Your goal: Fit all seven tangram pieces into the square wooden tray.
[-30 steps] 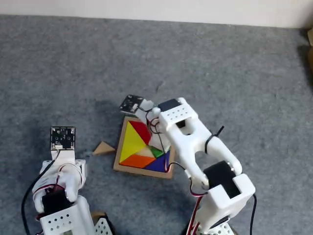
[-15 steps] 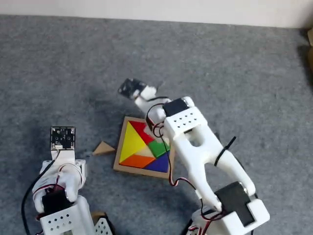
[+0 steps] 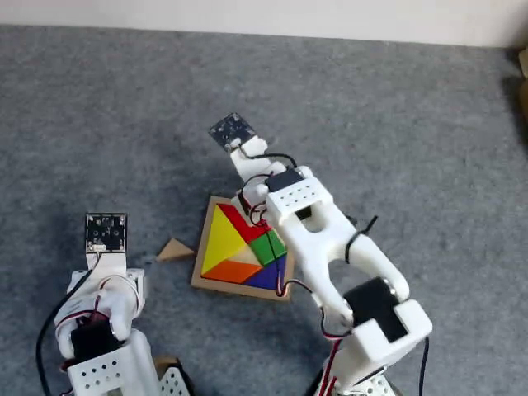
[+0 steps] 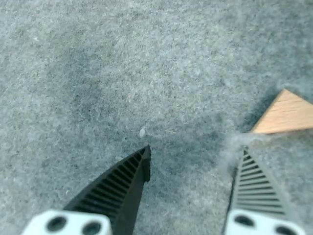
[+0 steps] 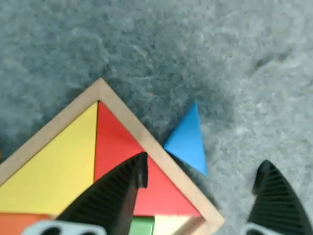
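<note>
The square wooden tray [image 3: 198,266] lies mid-table and holds yellow [image 3: 219,241], red [image 3: 239,219], green [image 3: 268,246], orange [image 3: 233,271] and dark blue [image 3: 268,277] pieces. My right arm [image 3: 295,198] stretches over its far corner. In the right wrist view my right gripper [image 5: 203,174] is open above the tray's rim [image 5: 146,138]. A light blue triangle [image 5: 188,142] lies on the carpet just outside that rim, between the fingers. My left gripper [image 4: 195,154] is open over bare carpet, with a plain wooden triangle [image 4: 286,112] just beyond one fingertip [image 4: 244,154].
The plain wooden triangle [image 3: 173,249] sits on the grey carpet just left of the tray, ahead of the left arm [image 3: 106,280]. Open carpet stretches to the far side and to the right. A pale wall edge runs along the back.
My right arm has stretched toward the far side, carrying its wrist from over the tray's far edge to beyond the far corner. The left arm and the pieces have stayed put.
</note>
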`<state>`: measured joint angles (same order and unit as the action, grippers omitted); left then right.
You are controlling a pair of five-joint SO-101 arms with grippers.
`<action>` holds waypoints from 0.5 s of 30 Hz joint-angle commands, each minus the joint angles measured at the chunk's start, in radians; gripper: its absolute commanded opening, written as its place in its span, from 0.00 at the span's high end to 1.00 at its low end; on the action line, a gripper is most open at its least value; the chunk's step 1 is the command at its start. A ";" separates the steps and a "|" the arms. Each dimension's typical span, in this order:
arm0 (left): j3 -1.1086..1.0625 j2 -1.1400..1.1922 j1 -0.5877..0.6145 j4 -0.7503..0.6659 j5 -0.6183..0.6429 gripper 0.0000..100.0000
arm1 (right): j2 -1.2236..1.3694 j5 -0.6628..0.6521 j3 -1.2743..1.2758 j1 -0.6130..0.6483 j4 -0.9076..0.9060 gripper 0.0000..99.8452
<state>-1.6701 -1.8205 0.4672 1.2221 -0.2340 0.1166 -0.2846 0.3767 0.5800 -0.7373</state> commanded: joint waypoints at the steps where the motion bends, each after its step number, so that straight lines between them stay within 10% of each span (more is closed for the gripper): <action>1: 0.018 0.001 0.013 -0.003 -0.008 0.73 | 0.008 0.008 -0.016 -0.013 0.056 0.66; 15: 0.018 0.001 0.013 -0.003 -0.008 0.73 | 0.292 0.008 -0.236 -0.113 -0.050 0.66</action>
<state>-1.6701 -1.8205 0.4672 1.2221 -0.2340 0.3775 -0.2800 0.2202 0.4879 -0.7112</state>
